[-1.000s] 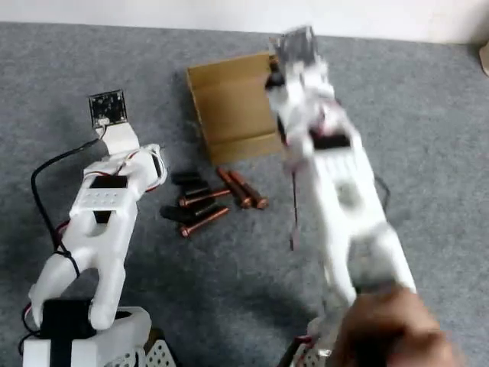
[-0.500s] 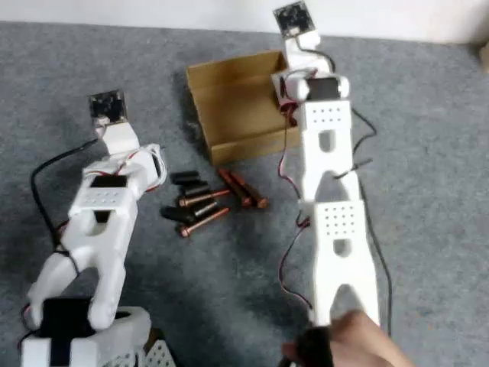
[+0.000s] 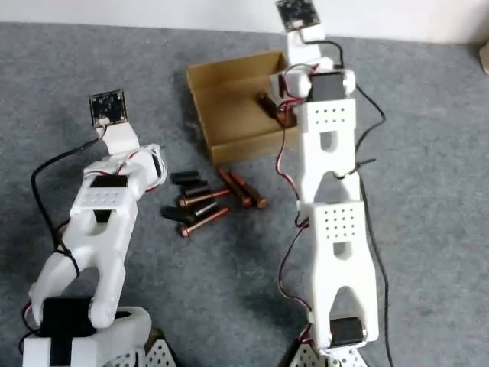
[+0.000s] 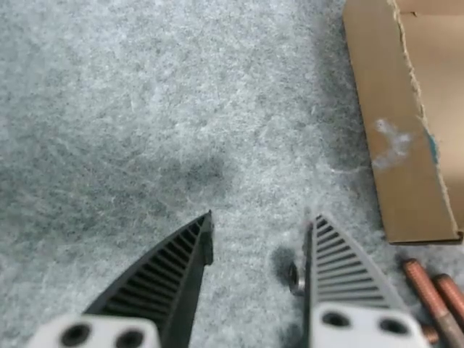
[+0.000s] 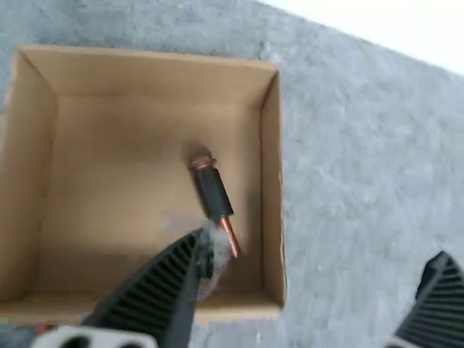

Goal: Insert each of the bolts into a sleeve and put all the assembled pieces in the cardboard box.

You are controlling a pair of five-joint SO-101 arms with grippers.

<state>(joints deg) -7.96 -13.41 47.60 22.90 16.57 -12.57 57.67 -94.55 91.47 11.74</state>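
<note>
While the left arm (image 3: 99, 214) bends over the grey carpet (image 3: 428, 168), the left gripper (image 4: 262, 226) hangs close above bare carpet with its jaws spread and nothing between them. Its wrist view shows a wall of the box (image 4: 377, 109) well off to one side and two copper bolt ends near one finger (image 4: 341, 261).

Just right of that arm in the high view lies the loose heap. A few black sleeves (image 3: 189, 183) sit on its near-left side, mixed with four copper bolts (image 3: 205, 220). Two of the bolts lie roughly crosswise among the sleeves. The other two lie slanted side by side at the heap's right edge, close to the box's front wall.

Behind the heap and a little to its right stands the open cardboard box. One assembled piece (image 5: 212, 192), a bolt pushed through a sleeve, lies flat on the box floor, nearer the wall on the right arm's side.

Farthest right, the right arm (image 3: 336, 229) stretches straight from its base to the box. The right gripper (image 5: 322, 254) hovers over that side of the box, jaws wide apart and empty. One finger (image 5: 174, 283) is above the box floor just by the piece's thin end, and the other is out over the carpet beyond the wall.
</note>
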